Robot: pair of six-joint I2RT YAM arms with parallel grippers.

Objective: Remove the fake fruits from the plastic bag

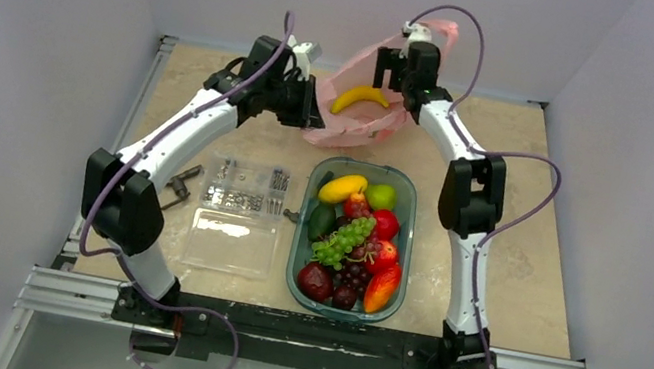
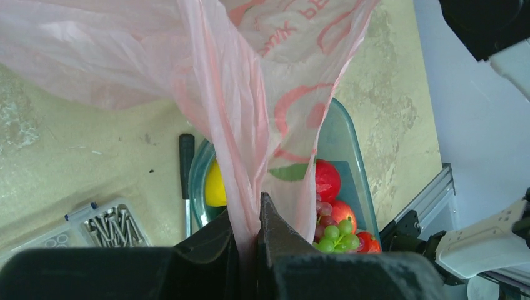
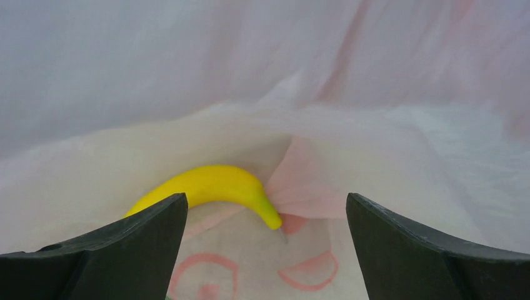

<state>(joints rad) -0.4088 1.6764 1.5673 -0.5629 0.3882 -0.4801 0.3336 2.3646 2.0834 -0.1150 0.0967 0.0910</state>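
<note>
The pink plastic bag (image 1: 369,123) is held up off the table at the back. My left gripper (image 1: 316,110) is shut on its left edge; the film is pinched between the jaws in the left wrist view (image 2: 250,234). A yellow banana (image 1: 360,98) lies inside the bag. My right gripper (image 1: 386,77) is open inside the bag's mouth. In the right wrist view the banana (image 3: 212,184) lies just beyond the wide-apart jaws (image 3: 269,250), untouched. Green grapes (image 1: 344,238), a red apple (image 1: 385,223), a mango (image 1: 382,288) and a plum (image 1: 316,281) lie in the green tray (image 1: 410,250).
The tray also holds a stubby yellow fruit (image 1: 342,188), a green apple (image 1: 381,196) and dark grapes (image 1: 350,275). A clear box of screws (image 1: 244,200) lies left of the tray, with a black-handled tool (image 2: 186,156) between them. A small metal part (image 1: 181,184) lies by the left arm.
</note>
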